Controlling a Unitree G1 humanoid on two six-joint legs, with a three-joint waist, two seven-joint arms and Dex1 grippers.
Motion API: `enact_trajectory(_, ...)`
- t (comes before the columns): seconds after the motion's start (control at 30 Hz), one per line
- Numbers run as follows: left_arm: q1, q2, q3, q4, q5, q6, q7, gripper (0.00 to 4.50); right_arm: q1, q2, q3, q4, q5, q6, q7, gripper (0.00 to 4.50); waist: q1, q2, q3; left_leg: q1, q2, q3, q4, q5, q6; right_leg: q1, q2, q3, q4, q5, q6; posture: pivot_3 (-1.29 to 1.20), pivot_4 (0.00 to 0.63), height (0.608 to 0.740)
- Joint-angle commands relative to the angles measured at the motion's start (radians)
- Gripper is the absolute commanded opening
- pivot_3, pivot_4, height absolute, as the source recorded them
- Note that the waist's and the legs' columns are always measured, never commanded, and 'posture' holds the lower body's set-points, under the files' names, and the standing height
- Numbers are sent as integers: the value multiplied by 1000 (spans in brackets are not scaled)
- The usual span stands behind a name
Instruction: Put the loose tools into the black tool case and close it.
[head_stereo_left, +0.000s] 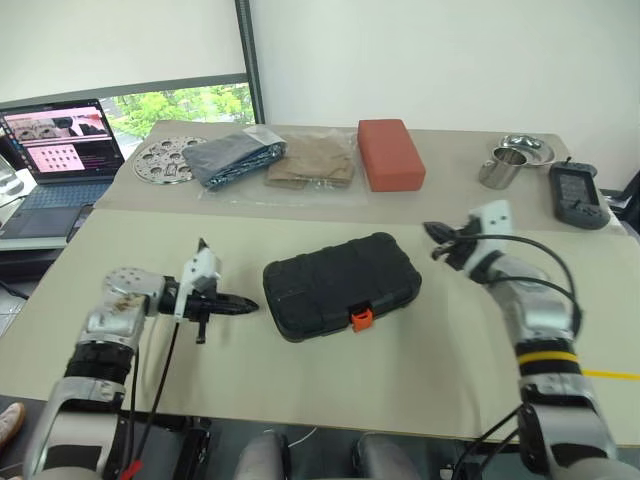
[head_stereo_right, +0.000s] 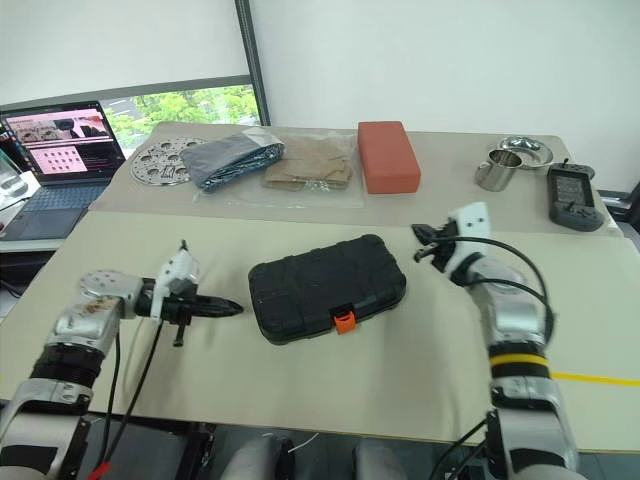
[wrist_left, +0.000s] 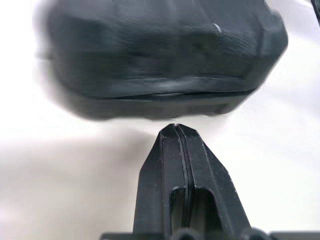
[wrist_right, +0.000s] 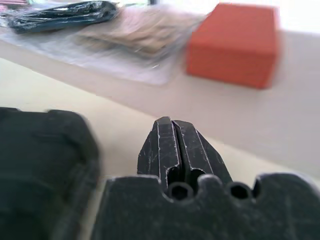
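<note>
The black tool case (head_stereo_left: 341, 286) lies shut at table centre, orange latch (head_stereo_left: 361, 319) toward six o'clock. Left gripper (head_stereo_left: 243, 305) at nine o'clock and right gripper (head_stereo_left: 437, 240) at two o'clock are pinched closed, empty. An unseated latch could let the lid spring open.

Silver arms, black cables, yellow band, black claws (head_stereo_left: 245, 306).

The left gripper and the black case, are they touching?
Apart. In the left eye view, bare table shows between the shut left gripper and the closed black case.
</note>
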Motion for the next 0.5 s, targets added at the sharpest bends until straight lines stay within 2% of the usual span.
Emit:
enact_trajectory(0.03,-32,43,34,-137,-118,126,-53,17,137,-57,-16,-281,86,135,58,0,-3,2,-2,0,0,-1,-1,0,1,0,1,0,0,0,0,0,150,740)
enact_trajectory(0.07,-43,43,41,-156,-139,156,-49,17,181,-73,-14,-344,96,165,65,0,-4,4,-3,0,0,-1,0,-1,1,1,1,0,0,0,0,0,150,740)
enact_trajectory(0.17,-116,-15,59,-200,-189,211,28,0,327,-88,-21,-564,134,295,9,802,-3,4,-3,1,0,-1,1,-1,1,1,1,1,-2,0,0,0,150,740)
enact_trajectory(0.33,-187,-182,-44,-181,-83,84,161,0,497,-40,-20,-857,195,505,-150,2429,-4,4,-3,3,-2,-2,4,1,0,4,1,2,-2,-1,2,0,150,740)
enact_trajectory(0.5,-199,-281,-150,-102,23,-36,217,0,539,4,60,-995,180,608,-257,2429,-22,3,-3,5,-3,-3,3,1,0,4,3,9,-1,-2,4,0,150,740)
